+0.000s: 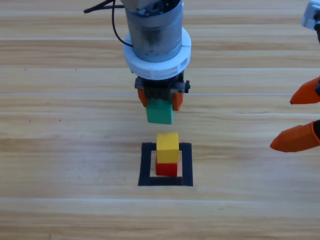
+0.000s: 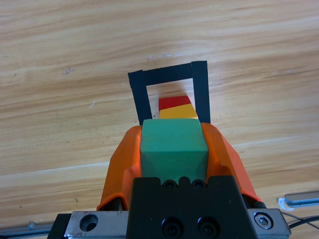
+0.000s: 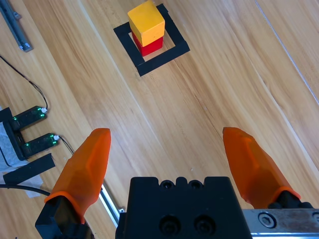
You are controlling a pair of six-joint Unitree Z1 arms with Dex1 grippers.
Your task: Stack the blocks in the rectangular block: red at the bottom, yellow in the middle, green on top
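Green cube, clamped in the left claw, hangs at 12 o'clock of the yellow-on-red stack; right claw gapes empty.

Wooden table, black cable, two small black devices with green lights, metal rail

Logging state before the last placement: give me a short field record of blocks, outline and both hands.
red block: inside the tape outline, on the table
yellow block: stacked on red
green block: held in the left hand, not yet on the stack
left hand: shut on green, just short of the outline
right hand: open, holding nothing, at the right edge
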